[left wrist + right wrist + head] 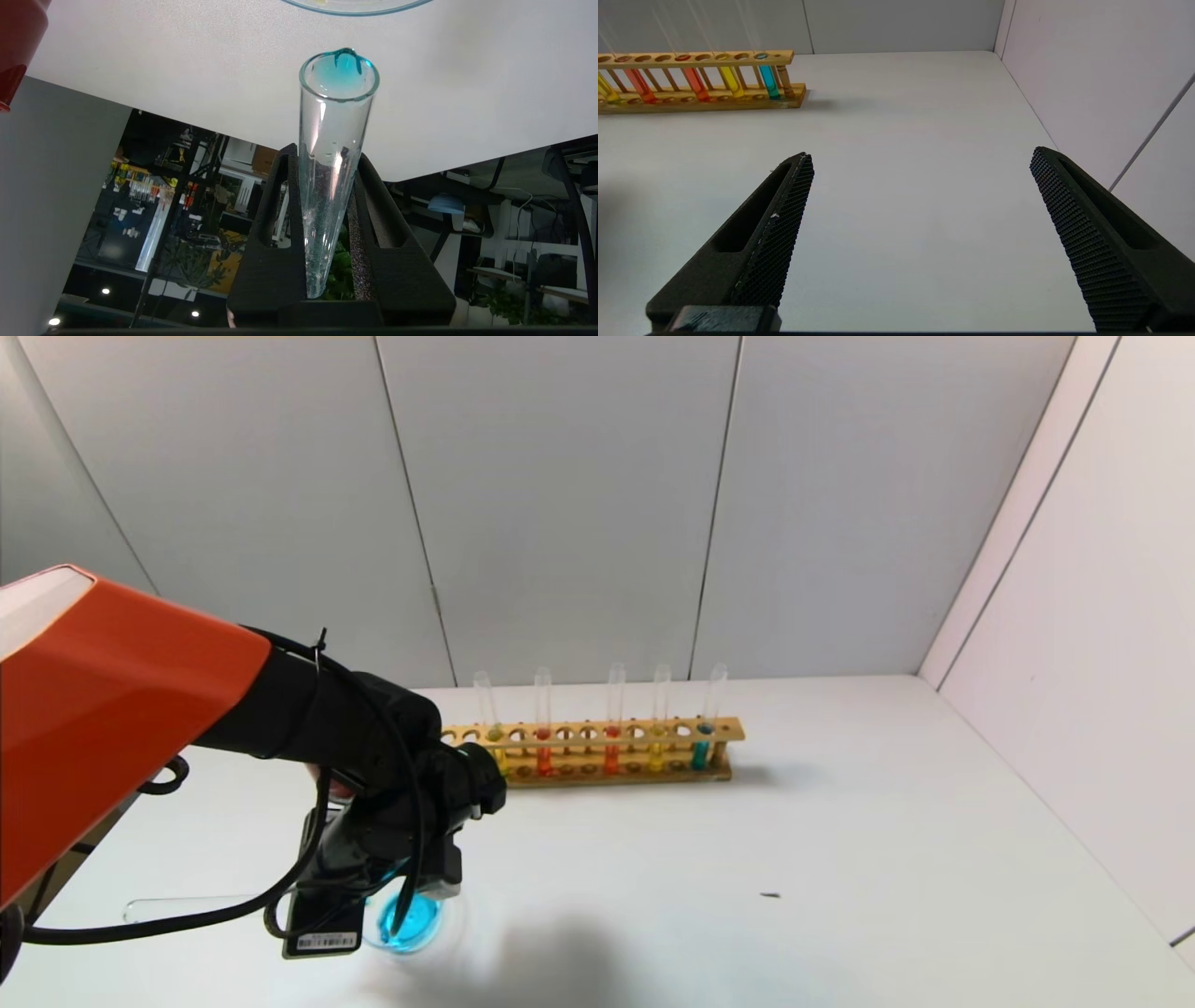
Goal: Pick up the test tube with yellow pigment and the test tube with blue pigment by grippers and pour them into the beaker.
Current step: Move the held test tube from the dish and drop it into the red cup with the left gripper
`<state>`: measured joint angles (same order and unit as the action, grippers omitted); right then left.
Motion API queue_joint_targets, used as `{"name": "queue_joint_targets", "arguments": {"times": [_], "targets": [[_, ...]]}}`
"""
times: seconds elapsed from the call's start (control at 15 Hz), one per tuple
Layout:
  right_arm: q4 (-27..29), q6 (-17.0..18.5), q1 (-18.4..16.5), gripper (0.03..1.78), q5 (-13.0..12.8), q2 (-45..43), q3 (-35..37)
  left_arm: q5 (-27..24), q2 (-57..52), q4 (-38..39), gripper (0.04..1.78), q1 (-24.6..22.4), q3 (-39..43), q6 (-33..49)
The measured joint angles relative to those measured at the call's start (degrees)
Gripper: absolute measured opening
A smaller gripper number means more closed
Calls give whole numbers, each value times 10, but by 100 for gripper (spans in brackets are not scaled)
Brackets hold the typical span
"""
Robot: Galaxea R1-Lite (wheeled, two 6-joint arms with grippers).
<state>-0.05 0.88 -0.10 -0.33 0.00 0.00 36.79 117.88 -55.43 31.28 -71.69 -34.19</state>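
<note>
My left gripper (392, 863) is shut on the test tube with blue pigment (334, 140), a clear tube that looks nearly drained, with cyan residue at its lip. The tube is tipped mouth-down over the beaker (408, 922), which holds cyan-blue liquid; only the beaker's rim (355, 7) shows in the left wrist view. A test tube with yellow pigment (659, 747) stands in the wooden rack (597, 733) and also shows in the right wrist view (731, 79). My right gripper (920, 156) is open and empty above bare table, out of the head view.
The rack at the table's back also holds two red-orange tubes (543, 751), another yellow tube (495, 742) and a blue tube (702, 747). The clear, closed end of the held tube (187, 907) shows left of the beaker. A dark red cup (18, 37) stands near the left gripper.
</note>
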Motion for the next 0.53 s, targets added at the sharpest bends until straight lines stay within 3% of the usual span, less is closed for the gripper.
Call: {"name": "queue_joint_targets", "arguments": {"times": [0.53], "targets": [[0,0,0,170,0,0,0,0,-8,-21,31,0,-11,1]]}}
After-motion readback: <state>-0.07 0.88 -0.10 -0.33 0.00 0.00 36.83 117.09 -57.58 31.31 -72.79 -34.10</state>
